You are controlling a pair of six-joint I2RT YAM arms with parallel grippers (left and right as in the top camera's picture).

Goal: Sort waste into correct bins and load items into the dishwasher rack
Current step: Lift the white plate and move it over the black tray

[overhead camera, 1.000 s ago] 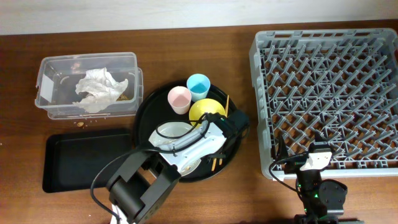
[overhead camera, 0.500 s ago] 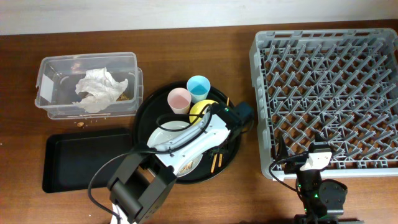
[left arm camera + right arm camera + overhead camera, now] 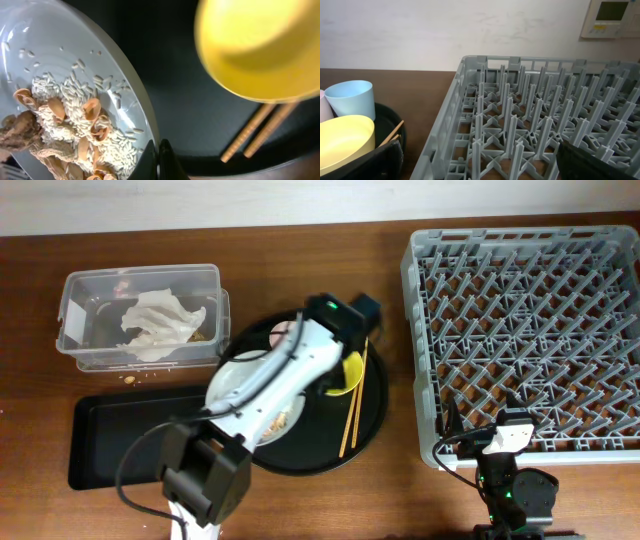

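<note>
Rack point(image 3: 520, 330): grey plastic, matt. Box point(image 3: 140, 273): clear plastic, glossy. Napkin point(image 3: 155, 325): white paper, crumpled. Chopsticks point(image 3: 354, 405): pale wood, matt. Bowl point(image 3: 260, 45): yellow, smooth, glossy. Plate point(image 3: 60, 50): pale grey, shiny. Table point(image 3: 300, 250): brown wood, smooth.

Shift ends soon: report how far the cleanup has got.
Done: napkin lies in the clear box. In hand: left gripper pinches the plate at its rim, scraps on it. Left: scraps to bin; plate, bowl, cups, chopsticks to the rack, which holds nothing.

Overhead top-down; both wrist views share yellow bowl point(image 3: 260, 45).
</note>
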